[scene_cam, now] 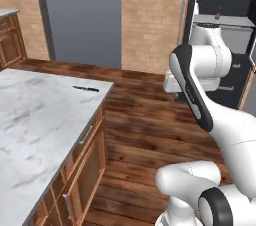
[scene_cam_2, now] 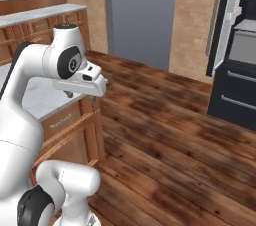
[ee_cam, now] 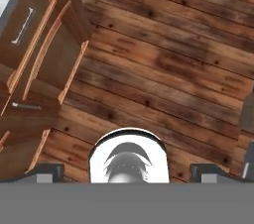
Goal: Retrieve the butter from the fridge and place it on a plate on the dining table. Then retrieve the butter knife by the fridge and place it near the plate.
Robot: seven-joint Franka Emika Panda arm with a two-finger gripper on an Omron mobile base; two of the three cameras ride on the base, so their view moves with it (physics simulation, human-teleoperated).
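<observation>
One slender dark butter knife (scene_cam: 86,89) lies flat on the white-grey veined marble top of a wooden cabinet counter (scene_cam: 35,120), near its far right corner, in the left base view. That counter shows one grey drawer handle (scene_cam: 85,134) on its orange-brown front. Behind it stand a brick wall (scene_cam: 150,15) and one tall grey panel (scene_cam: 82,15). To the right, across the dark plank floor (scene_cam: 140,135), is one matte-black fridge (scene_cam: 227,35) with a door swung open, its pale shelves (scene_cam: 222,20) exposed; a small dark object on a shelf is too small to identify. The robot's white arm covers much of the fridge's lower part. No butter can be made out among the shelves.

In the right base view the fridge (scene_cam_2: 235,55) is cut off at the right edge, with its open door (scene_cam_2: 222,25) and two lower drawer handles visible.

The gripper (ee_cam: 127,172) points down at the floor, fingers (ee_cam: 47,172) spread wide and holding nothing.
</observation>
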